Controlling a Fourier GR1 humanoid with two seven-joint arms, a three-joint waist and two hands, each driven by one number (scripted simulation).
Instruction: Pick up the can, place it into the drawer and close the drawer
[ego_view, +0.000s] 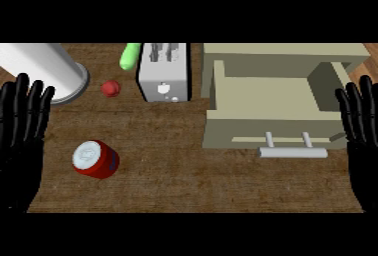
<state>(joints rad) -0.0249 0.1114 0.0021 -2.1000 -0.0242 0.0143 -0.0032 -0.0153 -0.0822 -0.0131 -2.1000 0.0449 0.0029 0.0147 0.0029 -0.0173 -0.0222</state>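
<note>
- Head view: red metal can with a silver top sits on the brown wooden table lower left, bare wood around it.
- Beige open drawer sits right, grey bar handle facing front.
- Left hand and right hand rest at the side edges, fingers straight, holding nothing.

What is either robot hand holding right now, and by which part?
Nothing. The left robot hand and right robot hand are both open at the view's edges; the can sits untouched on the counter.
</note>
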